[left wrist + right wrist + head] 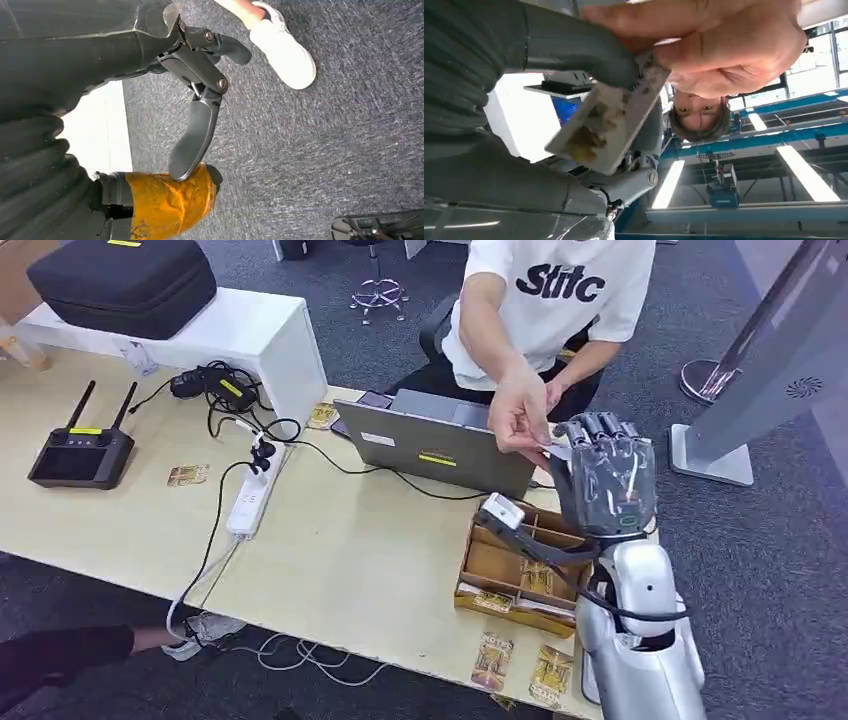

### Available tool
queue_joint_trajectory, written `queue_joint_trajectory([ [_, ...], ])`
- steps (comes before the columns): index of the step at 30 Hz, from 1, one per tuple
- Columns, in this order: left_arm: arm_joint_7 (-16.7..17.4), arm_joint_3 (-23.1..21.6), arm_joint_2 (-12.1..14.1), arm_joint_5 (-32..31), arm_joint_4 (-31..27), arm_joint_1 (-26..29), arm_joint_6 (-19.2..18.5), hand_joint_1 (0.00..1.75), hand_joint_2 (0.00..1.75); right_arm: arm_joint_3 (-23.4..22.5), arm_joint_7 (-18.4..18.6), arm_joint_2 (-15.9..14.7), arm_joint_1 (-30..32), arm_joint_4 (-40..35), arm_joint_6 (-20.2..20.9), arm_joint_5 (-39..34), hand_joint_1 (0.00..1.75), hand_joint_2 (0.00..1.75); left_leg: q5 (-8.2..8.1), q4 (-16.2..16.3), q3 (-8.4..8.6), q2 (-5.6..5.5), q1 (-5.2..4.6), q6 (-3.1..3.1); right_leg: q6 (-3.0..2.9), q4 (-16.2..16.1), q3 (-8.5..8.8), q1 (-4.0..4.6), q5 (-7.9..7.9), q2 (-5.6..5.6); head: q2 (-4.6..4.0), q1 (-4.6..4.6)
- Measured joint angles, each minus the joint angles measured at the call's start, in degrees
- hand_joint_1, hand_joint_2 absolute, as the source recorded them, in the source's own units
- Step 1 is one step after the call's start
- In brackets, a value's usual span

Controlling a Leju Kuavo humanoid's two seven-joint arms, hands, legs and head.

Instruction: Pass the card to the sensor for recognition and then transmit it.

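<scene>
My right hand (pixel 605 480) is raised over the table's right end, just past the laptop (pixel 440 445). It holds a pale card (pixel 557 450) between thumb and fingers. A seated person in a white shirt reaches in, and their hand (pixel 520 420) pinches the card's other end. In the right wrist view the worn card (pixel 604 125) lies under my grey thumb (pixel 574 50), with the person's fingers (pixel 704 45) clamped on its edge. A small white camera on my right wrist hangs over the cardboard box (pixel 500 570) below my hand. My left hand (pixel 195 100) hangs over the carpet, holding nothing.
Several cards (pixel 492 660) lie at the table's front edge near the box. A power strip (pixel 250 505) with cables, a black controller (pixel 80 455) and a white stand (pixel 250 335) carrying a black case (pixel 125 280) fill the left side. A grey floor stand (pixel 780 360) rises at right.
</scene>
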Motion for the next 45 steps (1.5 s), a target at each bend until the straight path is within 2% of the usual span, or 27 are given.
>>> queue_joint_trajectory([
  [11, 0.0, 0.5, 0.0, -0.1, 0.0, 0.0, 0.0, 0.0, 1.75, 0.6, -0.6, 0.2, 0.0, 1.1, 0.2, 0.2, 1.75, 1.75, 0.01, 0.0, 0.0, 0.0, 0.0, 0.0, -0.02, 0.0, 0.0, 0.0, 0.03, 0.0, 0.0, 0.0],
  [14, 0.0, 0.7, 0.0, -0.1, 0.0, 0.0, 0.0, 0.0, 1.75, 0.9, -1.7, 0.1, 0.2, 1.3, -0.3, -0.8, 1.75, 1.75, 0.01, 0.0, 0.01, 0.01, 0.0, 0.0, -0.02, 0.0, -0.02, 0.0, 0.03, 0.01, 0.0, 0.0],
  [22, 0.0, 2.8, -0.4, 0.6, 0.1, 0.0, 0.3, 0.0, 1.75, -0.8, -5.8, -0.1, 8.6, -2.7, -1.7, -9.9, 1.75, 1.75, -0.03, 0.0, -0.07, -0.01, -0.01, -0.02, 0.01, 0.0, -0.09, 0.0, 0.0, 0.01, 0.0, 0.0],
  [29, 0.0, 3.7, -0.6, 1.2, 0.1, 0.0, 0.5, 0.0, 1.75, -3.3, -6.1, -0.3, 11.7, -3.7, -1.8, -12.6, 1.75, 1.75, -0.01, 0.0, -0.01, -0.02, 0.0, -0.02, 0.0, 0.0, -0.09, 0.0, 0.01, -0.02, 0.0, 0.0],
  [33, 0.0, 5.2, -1.0, 2.3, 0.1, 0.4, 1.5, 0.0, 1.75, -10.2, -9.9, -0.5, 17.6, -3.6, -2.3, -20.4, 1.75, 1.75, -0.03, 0.0, -0.06, -0.07, -0.02, -0.02, 0.01, 0.0, -0.1, 0.0, 0.0, -0.06, 0.0, 0.0],
  [38, 0.0, 7.4, -1.5, 3.0, 0.1, 0.6, 2.1, 0.0, 1.75, -20.4, -15.8, -0.4, 24.2, -3.4, -2.0, -25.1, 1.75, 1.75, -0.09, 0.0, -0.11, -0.08, -0.07, 0.06, 0.03, -0.1, -0.13, -0.01, -0.02, -0.06, 0.0, 0.0],
  [42, -0.4, 8.7, -1.7, 3.0, 0.1, 0.6, 2.1, 0.0, 1.75, -27.0, -16.3, 0.7, 27.8, -4.0, 1.4, -27.1, 1.75, 1.75, -0.1, 0.0, -0.13, -0.06, -0.06, 0.06, 0.03, -0.1, -0.15, -0.01, -0.02, -0.05, 0.0, 0.0],
  [45, -0.4, 9.4, -1.9, 3.1, 0.1, 0.6, 2.2, 0.0, 1.75, -30.6, -16.4, 1.3, 28.8, -3.1, 2.0, -26.1, 1.75, 1.75, -0.09, 0.0, -0.11, -0.01, -0.04, 0.05, 0.03, -0.1, -0.16, -0.01, -0.01, -0.02, 0.0, 0.0],
])
